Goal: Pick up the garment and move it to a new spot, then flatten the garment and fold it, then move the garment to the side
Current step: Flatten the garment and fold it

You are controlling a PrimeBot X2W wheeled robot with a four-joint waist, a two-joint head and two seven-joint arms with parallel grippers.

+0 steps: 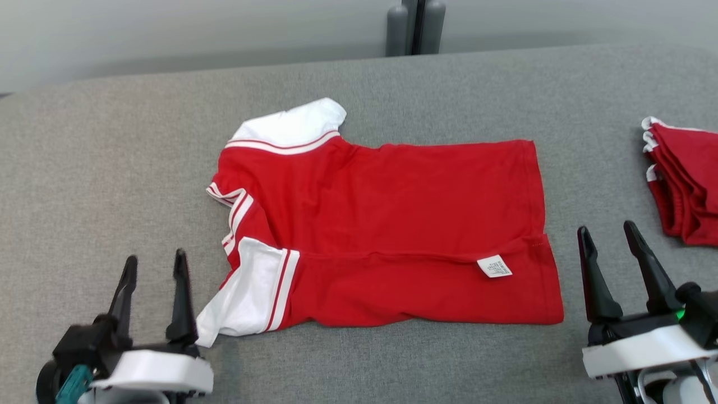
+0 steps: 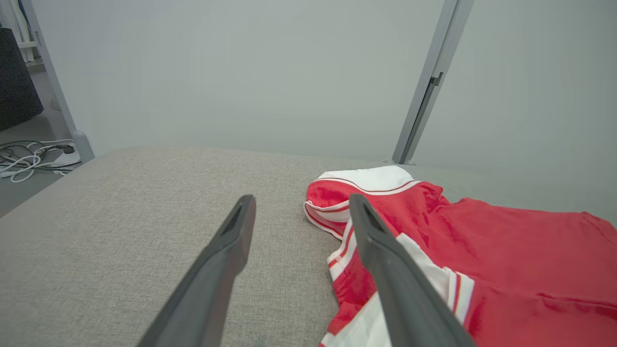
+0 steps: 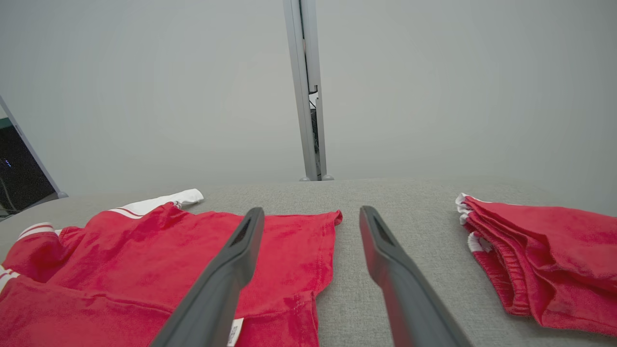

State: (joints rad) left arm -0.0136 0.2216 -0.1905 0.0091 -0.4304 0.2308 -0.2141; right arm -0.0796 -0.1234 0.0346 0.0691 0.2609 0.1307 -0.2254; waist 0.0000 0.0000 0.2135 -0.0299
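Red shirt [image 1: 387, 224] with white sleeves lies spread in the middle of the grey table [image 1: 112, 168], collar end toward my left. My left claw [image 1: 156, 256] hangs just beside the near white sleeve [image 1: 252, 292], fingers apart and holding nothing. My right claw [image 1: 606, 226] hangs just past the hem, also spread and empty. The near long edge looks turned over, since a white label [image 1: 495, 266] shows, so I think I am in the folding step. Next I should pinch both ends of one long edge and lay it over evenly. The head view gives me the whole shirt. The left wrist adds cables [image 2: 29, 159] on the floor, and the right wrist shows the layers in a pile of red clothes [image 3: 544, 260] off to the right.
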